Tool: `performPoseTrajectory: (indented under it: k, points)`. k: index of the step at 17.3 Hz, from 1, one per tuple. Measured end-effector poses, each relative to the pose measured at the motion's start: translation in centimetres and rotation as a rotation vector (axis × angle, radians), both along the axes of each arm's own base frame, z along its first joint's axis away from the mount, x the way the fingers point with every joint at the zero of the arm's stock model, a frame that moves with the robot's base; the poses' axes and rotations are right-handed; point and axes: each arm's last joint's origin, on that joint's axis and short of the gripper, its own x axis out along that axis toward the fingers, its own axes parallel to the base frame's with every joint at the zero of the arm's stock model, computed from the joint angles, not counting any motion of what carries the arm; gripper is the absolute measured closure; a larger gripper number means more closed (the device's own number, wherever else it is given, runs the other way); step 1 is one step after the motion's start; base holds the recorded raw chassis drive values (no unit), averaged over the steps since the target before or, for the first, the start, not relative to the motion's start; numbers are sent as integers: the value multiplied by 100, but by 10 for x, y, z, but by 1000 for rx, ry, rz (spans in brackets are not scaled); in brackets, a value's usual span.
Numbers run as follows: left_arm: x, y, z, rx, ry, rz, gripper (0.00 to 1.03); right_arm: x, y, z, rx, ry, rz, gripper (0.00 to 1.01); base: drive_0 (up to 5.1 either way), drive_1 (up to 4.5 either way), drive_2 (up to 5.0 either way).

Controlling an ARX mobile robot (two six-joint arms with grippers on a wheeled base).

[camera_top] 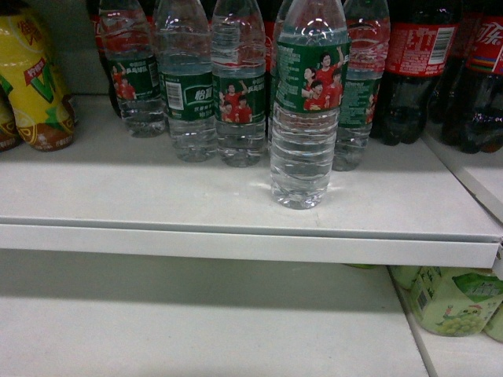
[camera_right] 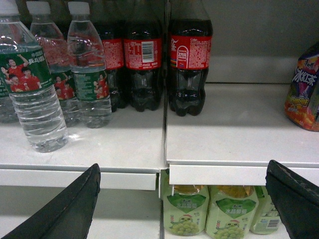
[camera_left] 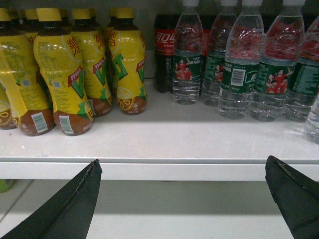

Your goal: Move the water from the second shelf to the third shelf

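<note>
On the far left of the white metal shelf (camera_top: 236,204) stand yellow-wrapped drink bottles (camera_left: 62,69). My left gripper (camera_left: 182,199) hangs wide open below the shelf edge, holding nothing. Next comes a row of clear ribbed bottles, and ahead of them, alone near the front edge, stands the clear ribbed plastic water bottle (camera_top: 305,102) with its green label of red-shirted people. Dark cola bottles with red labels (camera_right: 189,59) follow. My right gripper (camera_right: 184,199) is spread wide too, empty, above pale green cartons (camera_right: 187,211).

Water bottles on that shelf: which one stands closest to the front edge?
The water bottle standing alone ahead of the row, nearest the shelf's front edge; the other water bottles stand farther back.
</note>
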Motion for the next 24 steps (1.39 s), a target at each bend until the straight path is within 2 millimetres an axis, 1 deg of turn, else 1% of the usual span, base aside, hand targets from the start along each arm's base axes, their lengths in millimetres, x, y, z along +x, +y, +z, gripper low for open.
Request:
performPoseTrajectory:
  k: [24]
  points:
    - [0, 0, 0, 0, 0, 0, 5, 0, 0, 0, 0, 0, 0, 3, 0, 0, 0]
